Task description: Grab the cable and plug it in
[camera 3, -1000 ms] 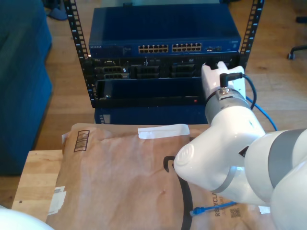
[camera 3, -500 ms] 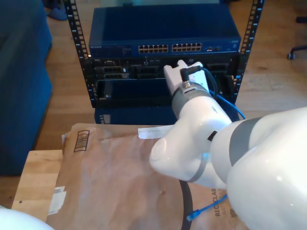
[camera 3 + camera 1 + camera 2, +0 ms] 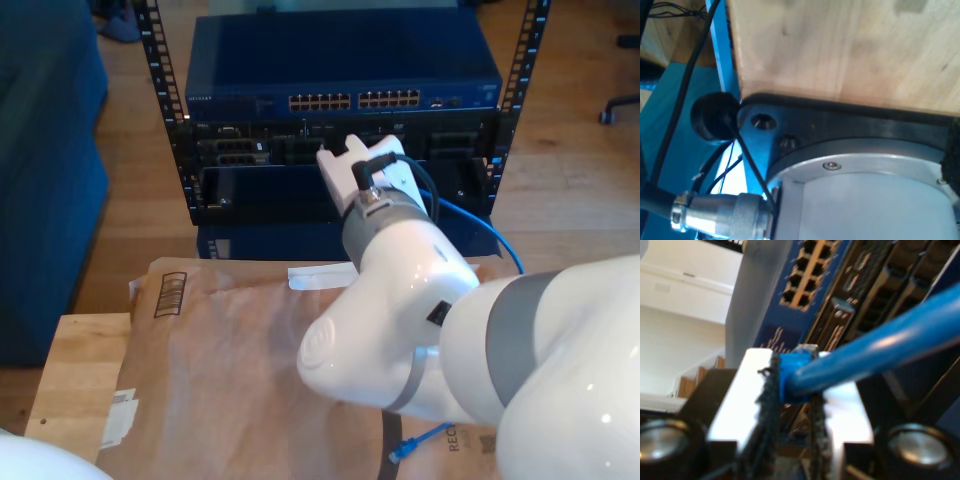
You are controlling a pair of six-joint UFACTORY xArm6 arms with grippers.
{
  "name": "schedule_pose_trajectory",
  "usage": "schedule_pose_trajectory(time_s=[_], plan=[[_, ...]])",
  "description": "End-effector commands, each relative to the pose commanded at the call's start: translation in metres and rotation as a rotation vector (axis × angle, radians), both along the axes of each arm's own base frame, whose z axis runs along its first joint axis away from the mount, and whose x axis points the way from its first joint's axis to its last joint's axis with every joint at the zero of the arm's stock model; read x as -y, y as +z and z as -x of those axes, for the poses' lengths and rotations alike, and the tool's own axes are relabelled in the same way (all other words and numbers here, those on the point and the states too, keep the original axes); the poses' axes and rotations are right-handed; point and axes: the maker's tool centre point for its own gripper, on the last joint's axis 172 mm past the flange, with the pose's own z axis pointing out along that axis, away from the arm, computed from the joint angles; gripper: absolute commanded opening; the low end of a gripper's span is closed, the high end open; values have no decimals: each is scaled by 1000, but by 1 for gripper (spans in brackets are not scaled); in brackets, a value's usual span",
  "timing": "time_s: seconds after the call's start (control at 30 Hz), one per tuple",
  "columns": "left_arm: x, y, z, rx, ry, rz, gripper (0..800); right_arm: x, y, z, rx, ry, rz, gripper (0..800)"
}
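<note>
Paper (image 3: 230, 370), brown and creased, covered the worktop (image 3: 70, 375) nearest the exterior camera, with a barcode label toward the exterior view's left and a strip of white tape (image 3: 318, 276) at its far edge. One end of the cable (image 3: 478, 225) lay on the paper at its near edge, toward the exterior view's right, its blue plug (image 3: 397, 453) beside a thick black printed line. From there the blue cord rose behind a big white arm (image 3: 470, 350) and looped over to my second end effector (image 3: 792, 390). In the second wrist view, its pads (image 3: 767, 405) were pressed together on the blue boot of the cable's other plug (image 3: 796, 371), the cord running out past the camera. That end effector stood beyond the worktop's far edge, up against the rack (image 3: 340, 120), level with the dark units under the blue switch (image 3: 345, 70); whether the plug touched a port could not be told. The switch's two rows of ports (image 3: 355, 100) sat just above.

My first end effector: the first wrist view looked along a pale wooden board (image 3: 850, 45), a black mounting plate and a metal connector, so its jaws' state could not be told.
</note>
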Motion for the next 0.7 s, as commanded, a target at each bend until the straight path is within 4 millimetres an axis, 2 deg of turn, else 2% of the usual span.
schedule_pose_trajectory(time_s=[0.03,0.1,0.13,0.2,0.3,0.43,0.5,0.6,0.7], plan=[[0,0,0,0,0,0,800,-1,9,7,42,-7,9,0],[0,0,0,0,0,0,800,-33,3,30,42,58,23,0],[0,0,0,0,0,0,800,-32,13,27,51,47,-1,0],[0,0,0,0,0,0,800,-31,12,25,30,46,13,0],[0,0,0,0,0,0,800,-32,20,26,27,59,28,0],[0,0,0,0,0,0,800,-33,17,22,24,51,26,0],[0,0,0,0,0,0,800,-35,9,18,19,41,36,0],[0,0,0,0,0,0,800,-17,2,5,10,-13,-13,0],[0,0,0,0,0,-2,800,-3,2,1,43,-78,-81,0]])
